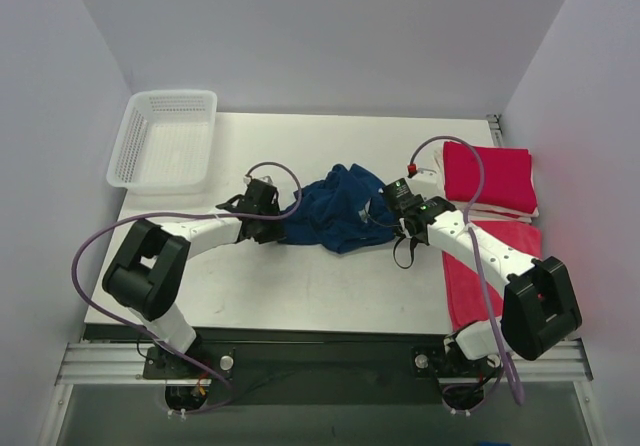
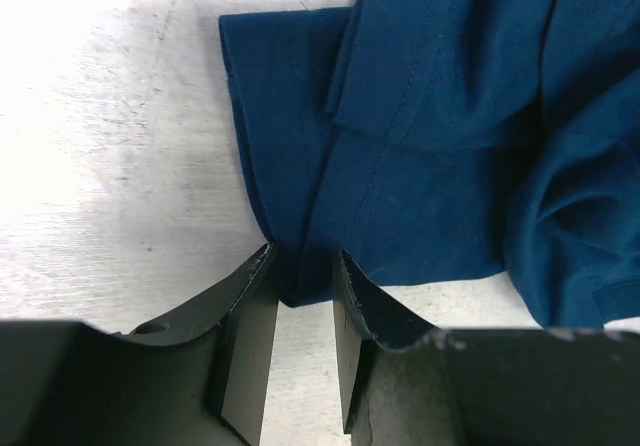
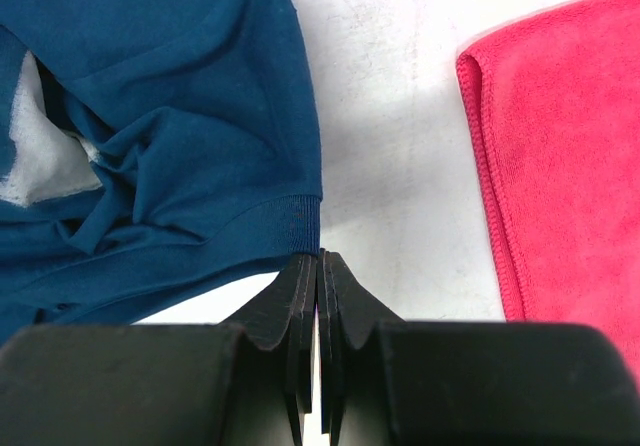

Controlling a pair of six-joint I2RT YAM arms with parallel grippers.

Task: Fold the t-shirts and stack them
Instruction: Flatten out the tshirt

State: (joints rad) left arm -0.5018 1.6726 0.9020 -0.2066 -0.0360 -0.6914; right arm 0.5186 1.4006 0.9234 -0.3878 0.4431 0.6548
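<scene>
Navy t-shirt (crumpled) lies between left claw and right claw.

Nearer me than the navy t-shirt, bare table gave me passing room. Right of it, the folded red stack and a flat red towel blocked the way; far left, the basket stood.

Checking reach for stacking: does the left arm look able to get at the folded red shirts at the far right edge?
Probably not. The left tool sits at the navy shirt's left edge; that shirt and the right arm lie between it and the folded red shirts.
</scene>
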